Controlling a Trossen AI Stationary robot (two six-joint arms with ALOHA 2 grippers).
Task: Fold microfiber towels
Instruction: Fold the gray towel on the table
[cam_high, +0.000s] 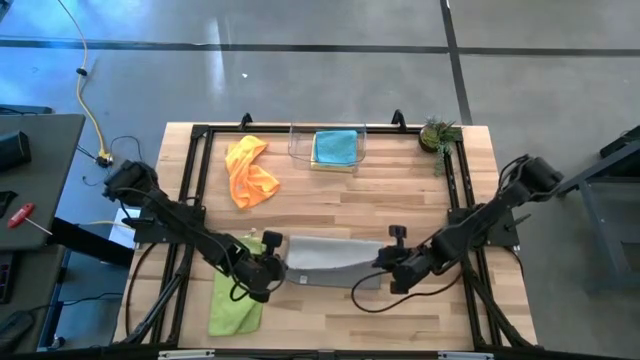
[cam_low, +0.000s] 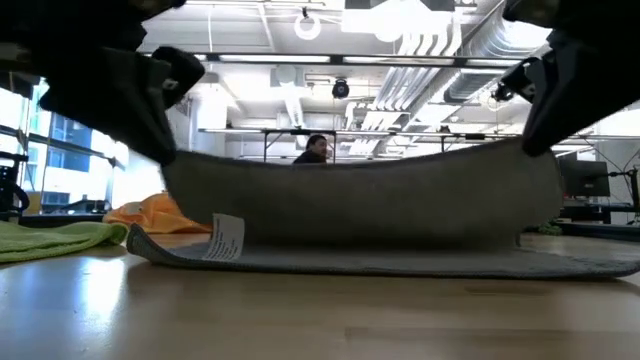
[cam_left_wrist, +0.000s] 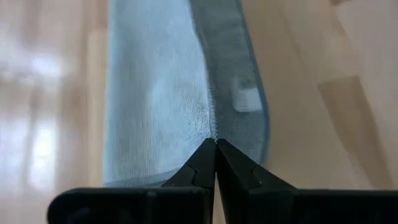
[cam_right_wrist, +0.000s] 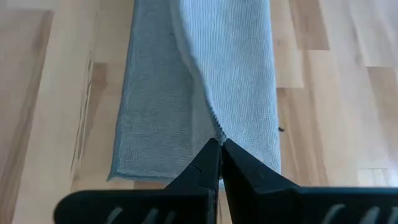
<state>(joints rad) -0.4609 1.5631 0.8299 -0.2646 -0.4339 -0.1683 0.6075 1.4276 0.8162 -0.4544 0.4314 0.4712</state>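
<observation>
Wooden tabletop (cam_high: 400, 200), butcher-block planks, an open workshop behind it with a person at a far bench, and both arms are busy near the front edge. The grey towel (cam_high: 325, 258) lies there between them, and this is the fold itself: each arm has pinched one end of the same long edge and lifted it, so in the low view the raised half stands like a sagging curtain over the half flat on the wood.

The left gripper (cam_left_wrist: 215, 144) is clamped tight on the hem, fingers meeting with only cloth between them, close to the sewn-in label (cam_left_wrist: 246, 99). The right gripper (cam_right_wrist: 219, 144) is clamped just as tight on the opposite end of that edge. Both arms reach in low from the side edges, wrists angled toward each other.

Next call, as I judge it: carry the raised edge across together, level, and lay it on the opposite edge before letting go.

Elsewhere, the lime towel (cam_high: 236, 303) sits at the front left corner, the orange towel (cam_high: 250, 172) toward the back left, and the teal towel (cam_high: 335, 146) rests in the clear bin (cam_high: 297, 146) at the back edge.
</observation>
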